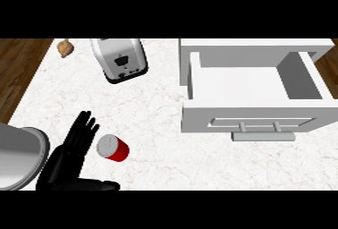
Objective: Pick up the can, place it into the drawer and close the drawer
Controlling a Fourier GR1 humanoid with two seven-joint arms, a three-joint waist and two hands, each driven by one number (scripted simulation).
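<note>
A red can [116,149] with a silver lid stands upright on the white marble counter [198,161], at the lower left. My left hand [66,161] is open just to the can's left, fingers straight and pointing away, thumb stretched out below the can. It holds nothing. The white drawer [251,115] stands pulled open at the right, its inside bare, its handle [264,127] on the front facing me. My right hand does not show.
A silver toaster [120,60] stands at the back, left of the drawer. A small brown item [65,48] lies at the counter's far left corner. Dark wooden floor [16,76] shows past the counter's left edge.
</note>
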